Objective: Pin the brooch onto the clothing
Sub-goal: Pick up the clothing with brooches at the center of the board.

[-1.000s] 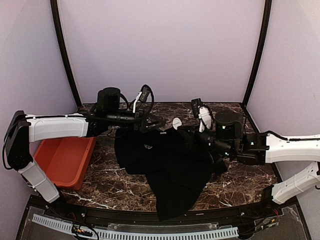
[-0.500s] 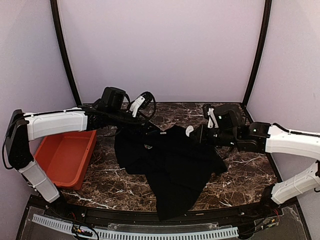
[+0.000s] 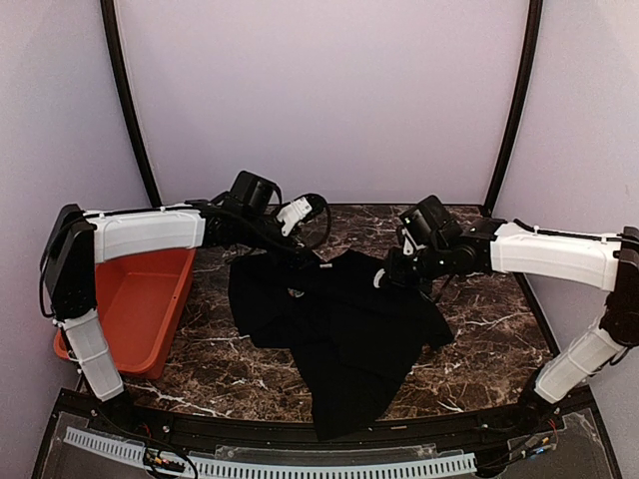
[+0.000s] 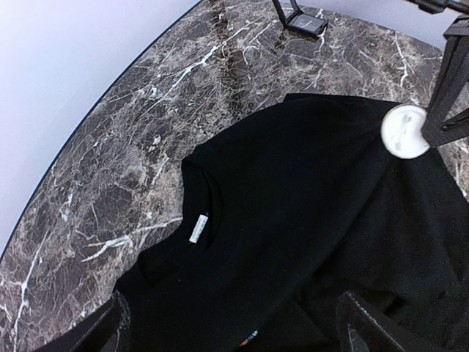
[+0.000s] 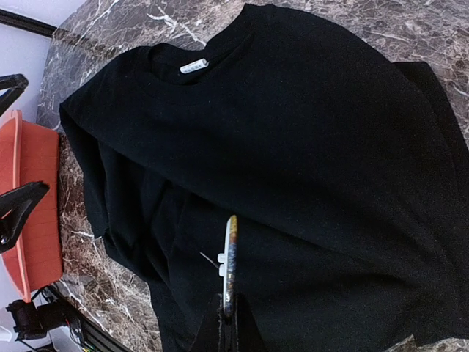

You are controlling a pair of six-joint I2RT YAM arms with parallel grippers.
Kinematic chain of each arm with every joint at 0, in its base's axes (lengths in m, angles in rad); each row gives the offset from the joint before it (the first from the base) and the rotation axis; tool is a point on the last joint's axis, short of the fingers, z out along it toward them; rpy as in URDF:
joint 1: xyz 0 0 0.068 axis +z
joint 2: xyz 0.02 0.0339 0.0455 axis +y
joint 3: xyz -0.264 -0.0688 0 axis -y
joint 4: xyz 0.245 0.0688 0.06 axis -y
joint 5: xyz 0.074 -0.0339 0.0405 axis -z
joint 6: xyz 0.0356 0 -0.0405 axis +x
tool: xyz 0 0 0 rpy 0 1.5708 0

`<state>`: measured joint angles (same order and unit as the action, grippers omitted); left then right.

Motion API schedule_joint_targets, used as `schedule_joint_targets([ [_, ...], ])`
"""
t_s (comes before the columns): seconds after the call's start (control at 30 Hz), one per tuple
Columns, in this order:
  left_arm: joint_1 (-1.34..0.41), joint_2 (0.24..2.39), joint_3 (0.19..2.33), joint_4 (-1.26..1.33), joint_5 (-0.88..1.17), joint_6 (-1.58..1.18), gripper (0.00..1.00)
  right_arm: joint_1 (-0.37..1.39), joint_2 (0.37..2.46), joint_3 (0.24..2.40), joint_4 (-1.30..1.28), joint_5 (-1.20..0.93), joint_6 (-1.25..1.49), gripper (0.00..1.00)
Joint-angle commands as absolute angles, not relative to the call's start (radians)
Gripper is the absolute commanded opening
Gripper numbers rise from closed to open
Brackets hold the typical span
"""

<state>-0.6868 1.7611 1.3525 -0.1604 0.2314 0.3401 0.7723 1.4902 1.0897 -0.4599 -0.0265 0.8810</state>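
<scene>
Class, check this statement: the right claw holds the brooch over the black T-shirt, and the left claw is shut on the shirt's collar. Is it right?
Not quite. The left claw is open, gripping nothing, as the left wrist view shows. The right claw does hold the brooch over the black T-shirt.

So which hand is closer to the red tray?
Left. The left hand hovers over the shirt collar, right of the red tray; the right hand, holding the brooch, is farther right.
</scene>
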Motion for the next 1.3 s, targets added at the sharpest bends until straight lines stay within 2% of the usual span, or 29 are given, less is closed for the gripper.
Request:
schedule_joint_targets([
  [0.0,-0.682,1.879,1.473,-0.212,0.244,0.426,0.93,0.75,1.44,1.103,-0.496,-0.004,0.887,0.0],
  [0.17,-0.688,2.004,1.594,-0.279,0.42,0.466,0.85,0.734,1.374,1.064,-0.524,0.055,0.879,0.0],
  [0.3,-0.708,2.057,1.634,-0.261,0.48,0.503,0.79,0.724,1.337,1.023,-0.53,0.067,0.892,0.0],
  [0.5,-0.774,2.148,1.736,-0.322,0.416,0.642,0.74,0.712,1.328,0.971,-0.529,0.005,0.954,0.0],
  [0.7,-0.793,2.238,1.851,-0.401,0.417,0.663,0.66,0.71,1.295,0.947,-0.531,0.003,0.971,0.0],
  [0.83,-0.805,2.269,1.856,-0.424,0.395,0.673,0.63,0.709,1.263,0.936,-0.53,0.021,0.974,0.0],
  [0.93,-0.813,2.287,1.849,-0.427,0.368,0.676,0.56,0.709,1.253,0.934,-0.529,0.029,0.975,0.0],
  [1.27,-0.821,2.312,1.844,-0.462,0.406,0.682,0.54,0.709,1.261,0.918,-0.531,0.021,0.975,0.0],
])
